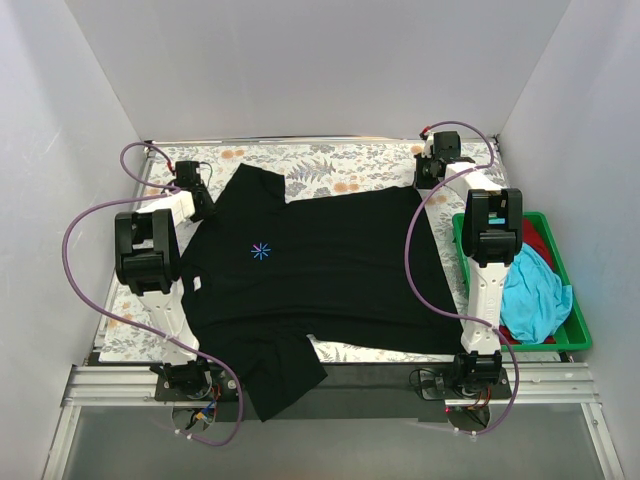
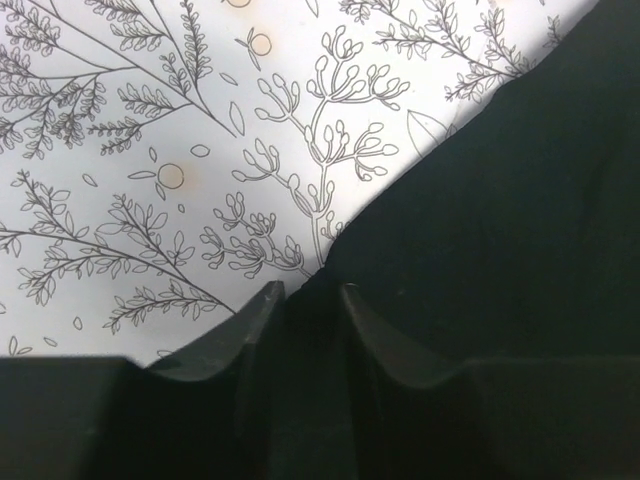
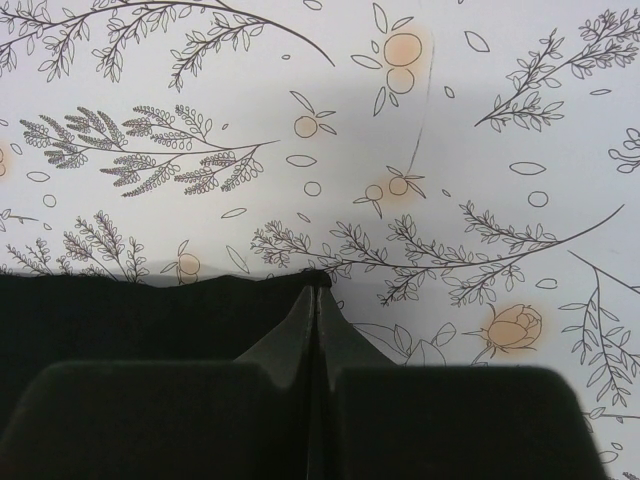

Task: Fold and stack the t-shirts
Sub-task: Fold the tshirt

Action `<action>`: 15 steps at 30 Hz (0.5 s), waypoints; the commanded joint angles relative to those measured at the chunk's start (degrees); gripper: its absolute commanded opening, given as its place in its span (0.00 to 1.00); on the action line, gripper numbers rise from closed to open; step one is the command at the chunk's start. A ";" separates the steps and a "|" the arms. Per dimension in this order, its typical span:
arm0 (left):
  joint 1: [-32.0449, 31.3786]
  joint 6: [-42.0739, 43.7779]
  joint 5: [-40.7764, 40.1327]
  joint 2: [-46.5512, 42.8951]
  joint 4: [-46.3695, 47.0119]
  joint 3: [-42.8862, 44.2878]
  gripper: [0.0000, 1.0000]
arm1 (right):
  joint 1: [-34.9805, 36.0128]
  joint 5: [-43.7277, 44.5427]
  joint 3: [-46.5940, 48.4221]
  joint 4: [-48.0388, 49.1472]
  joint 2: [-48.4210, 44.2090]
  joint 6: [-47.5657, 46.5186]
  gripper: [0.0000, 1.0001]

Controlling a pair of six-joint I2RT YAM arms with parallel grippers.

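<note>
The large black t-shirt (image 1: 330, 270) lies spread flat on the floral tablecloth, its blue starburst mark (image 1: 260, 250) facing up and one sleeve hanging over the near edge. My left gripper (image 1: 200, 203) is at the shirt's far shoulder. In the left wrist view its jaws (image 2: 308, 292) stand a little apart with black cloth (image 2: 500, 200) between them. My right gripper (image 1: 431, 175) is at the shirt's far right corner. In the right wrist view it (image 3: 318, 290) is shut on the hem corner (image 3: 150, 310). A turquoise shirt (image 1: 535, 295) and a red shirt (image 1: 535, 238) lie crumpled in the tray.
The green plastic tray (image 1: 583, 330) stands at the right edge of the table. The floral tablecloth (image 1: 340, 165) shows bare along the far edge and the left side. White walls close in the table on three sides.
</note>
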 commanded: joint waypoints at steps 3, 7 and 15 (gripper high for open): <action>-0.76 -0.27 4.35 3.78 -5.14 1.68 0.05 | -0.19 0.94 -0.52 -2.99 -0.08 -0.61 0.01; -0.67 -0.53 5.23 5.36 -5.14 3.35 0.00 | -0.54 1.03 -0.17 -2.99 -0.34 -0.35 0.01; -0.67 -1.23 3.20 9.66 -3.91 13.53 0.00 | -1.77 3.84 2.11 0.78 -1.48 0.27 0.01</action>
